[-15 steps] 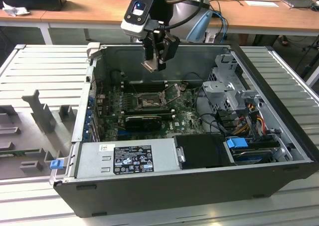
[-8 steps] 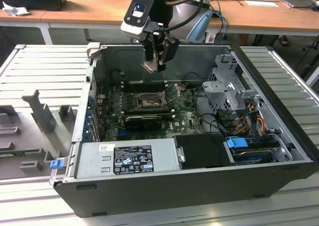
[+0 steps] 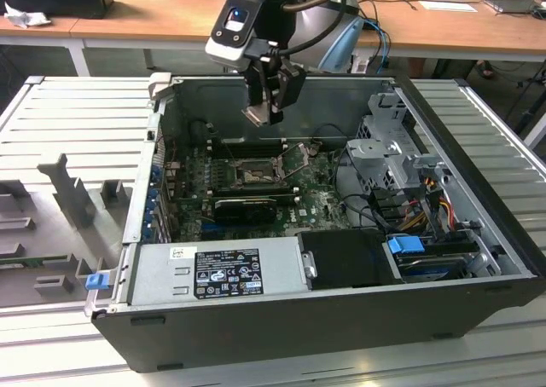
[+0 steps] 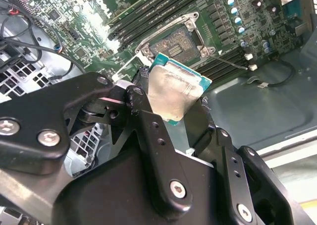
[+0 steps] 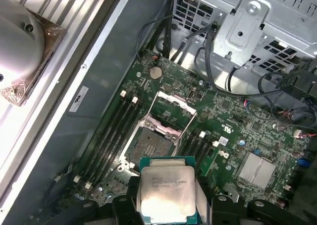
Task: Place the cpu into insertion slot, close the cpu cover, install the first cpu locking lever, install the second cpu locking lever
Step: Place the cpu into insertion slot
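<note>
While the arm hangs over the open computer case (image 3: 299, 323), its gripper (image 3: 270, 107) is closed on the cpu (image 3: 258, 115). It pinches the chip by two opposite edges; the second wrist view shows black fingers (image 4: 140, 88) on either side of the silvery plate. The cpu is in the air, above the green motherboard (image 3: 317, 205) and not touching it. Below it lies the insertion slot (image 5: 151, 146), uncovered, its pin field visible between the long black memory slots (image 5: 115, 128). The cpu cover (image 5: 174, 98) stands raised on its hinge at one side of the slot. A grey power supply (image 3: 217, 272) sits along the case's near wall in the exterior view, and the case stands on a slatted metal table (image 3: 77, 118).
</note>
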Tool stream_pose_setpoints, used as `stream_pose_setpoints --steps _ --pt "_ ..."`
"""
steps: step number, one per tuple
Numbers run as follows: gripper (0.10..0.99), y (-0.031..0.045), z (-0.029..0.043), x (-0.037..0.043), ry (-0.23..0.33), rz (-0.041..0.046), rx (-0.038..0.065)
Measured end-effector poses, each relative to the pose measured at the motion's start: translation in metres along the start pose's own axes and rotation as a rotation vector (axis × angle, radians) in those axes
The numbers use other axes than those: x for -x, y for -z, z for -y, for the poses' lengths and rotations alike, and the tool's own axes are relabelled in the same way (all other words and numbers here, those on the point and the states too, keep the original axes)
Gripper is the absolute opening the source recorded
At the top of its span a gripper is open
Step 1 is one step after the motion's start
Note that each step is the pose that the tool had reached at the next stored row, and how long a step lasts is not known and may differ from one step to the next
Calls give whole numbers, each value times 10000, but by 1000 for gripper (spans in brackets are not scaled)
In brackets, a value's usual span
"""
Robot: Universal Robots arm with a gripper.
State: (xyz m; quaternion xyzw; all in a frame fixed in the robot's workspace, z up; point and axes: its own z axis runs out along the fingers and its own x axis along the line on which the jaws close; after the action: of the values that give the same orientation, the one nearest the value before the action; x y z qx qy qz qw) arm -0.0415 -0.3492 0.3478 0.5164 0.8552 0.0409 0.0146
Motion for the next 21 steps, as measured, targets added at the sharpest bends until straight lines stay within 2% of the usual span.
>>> stream_pose_setpoints --steps 21 --pt "529 -20 1 0 -756 64 14"
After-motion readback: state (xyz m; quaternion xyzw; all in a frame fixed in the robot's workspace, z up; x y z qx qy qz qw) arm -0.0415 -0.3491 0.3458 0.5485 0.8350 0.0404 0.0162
